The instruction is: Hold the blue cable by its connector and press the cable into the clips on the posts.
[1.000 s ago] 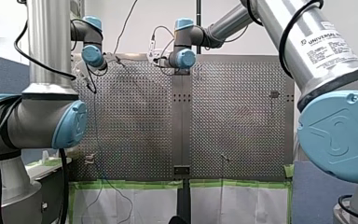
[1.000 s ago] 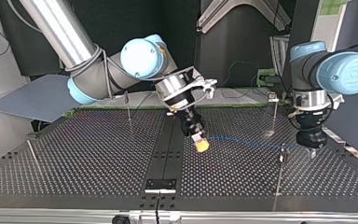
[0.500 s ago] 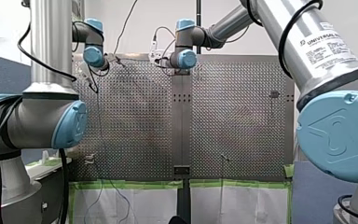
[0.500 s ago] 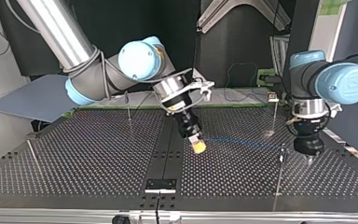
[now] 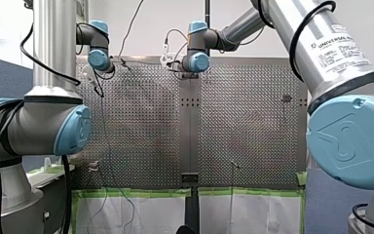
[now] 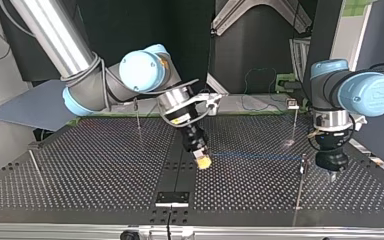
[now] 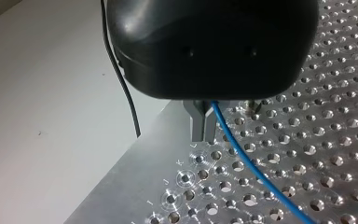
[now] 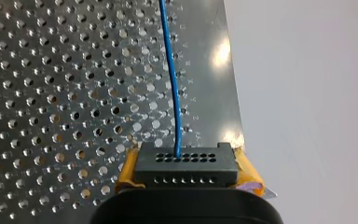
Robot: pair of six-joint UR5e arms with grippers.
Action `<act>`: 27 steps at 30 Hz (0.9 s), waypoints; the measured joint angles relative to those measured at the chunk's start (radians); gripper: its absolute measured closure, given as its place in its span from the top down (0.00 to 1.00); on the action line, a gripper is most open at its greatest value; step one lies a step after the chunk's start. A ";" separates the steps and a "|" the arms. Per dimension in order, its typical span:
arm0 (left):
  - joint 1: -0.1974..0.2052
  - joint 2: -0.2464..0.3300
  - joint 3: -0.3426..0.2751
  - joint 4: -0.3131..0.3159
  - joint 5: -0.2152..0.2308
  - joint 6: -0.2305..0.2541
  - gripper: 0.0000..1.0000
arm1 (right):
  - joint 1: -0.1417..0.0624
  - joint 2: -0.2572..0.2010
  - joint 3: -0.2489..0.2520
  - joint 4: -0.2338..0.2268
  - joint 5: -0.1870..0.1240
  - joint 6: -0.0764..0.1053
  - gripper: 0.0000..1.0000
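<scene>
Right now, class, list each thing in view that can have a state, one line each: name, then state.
my right gripper, shut on the connector.
connector, clamped between yellow pads.
my left gripper, shut on the blue cable.
blue cable, stretched straight between the two grippers.
post beside my left gripper, upright; I cannot tell whether the cable sits in its clip.

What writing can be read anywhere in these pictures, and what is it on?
"UNIVERSAL R", cut off: label on my right arm; its finer print is too small.
"L", "K", "J", "I": engraved letters along the table edge, left wrist view.
Right wrist view: similar edge marks, too blurred to read.
</scene>
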 joint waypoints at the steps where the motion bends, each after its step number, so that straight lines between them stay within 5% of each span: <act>1: 0.001 0.000 0.000 0.001 0.001 0.000 0.00 | -0.002 0.000 0.000 0.000 0.000 0.000 0.00; 19: -0.006 -0.056 0.054 -0.047 -0.003 0.031 0.00 | -0.033 0.001 0.000 -0.004 -0.012 0.002 0.00; 27: -0.001 -0.056 0.074 -0.039 -0.012 0.020 0.00 | -0.047 0.023 -0.022 0.000 -0.033 0.024 0.00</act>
